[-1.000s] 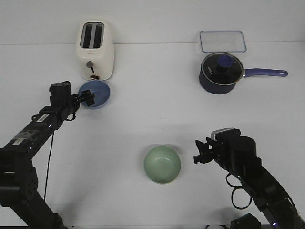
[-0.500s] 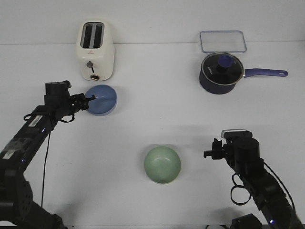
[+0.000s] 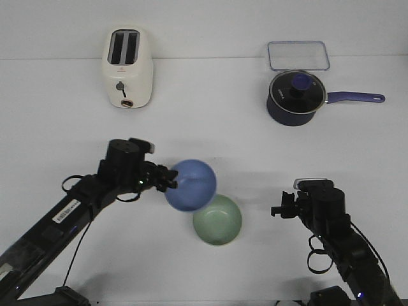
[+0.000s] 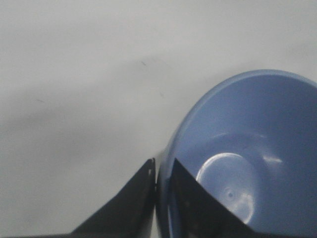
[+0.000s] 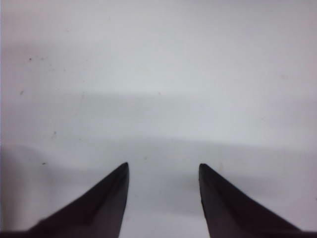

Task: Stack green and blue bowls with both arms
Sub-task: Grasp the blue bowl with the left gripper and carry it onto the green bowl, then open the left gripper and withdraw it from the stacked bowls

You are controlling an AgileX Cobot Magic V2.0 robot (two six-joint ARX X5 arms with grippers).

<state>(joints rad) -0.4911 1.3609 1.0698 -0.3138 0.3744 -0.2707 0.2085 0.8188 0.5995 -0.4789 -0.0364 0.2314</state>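
On the left, the left gripper (image 3: 167,178) pinches the rim of the blue bowl (image 3: 190,185), one finger inside and one outside the wall, as the left wrist view shows with the fingers (image 4: 185,198) closed tight on the thin edge. A rim pinch of this kind leaves the bowl's underside free, which suits setting it into another bowl. The blue bowl is tilted, its open inside turned toward the front camera, and it appears lifted off the bench (image 3: 76,127), though the height cannot be read for certain.

Just to its right and nearer, the green bowl (image 3: 218,220) sits upright on the bench in the middle foreground. In the front view the blue bowl overlaps its far-left rim; whether they touch is not clear. The blue bowl looks to be nearly over its target, so the stacking seems close but is not yet done: it would need levelling and centring before release.

On the right, the right gripper (image 3: 276,211) hovers near the green bowl with a gap between them, its fingers spread and empty over bare bench in the right wrist view. It may be placed there to steady the green bowl.
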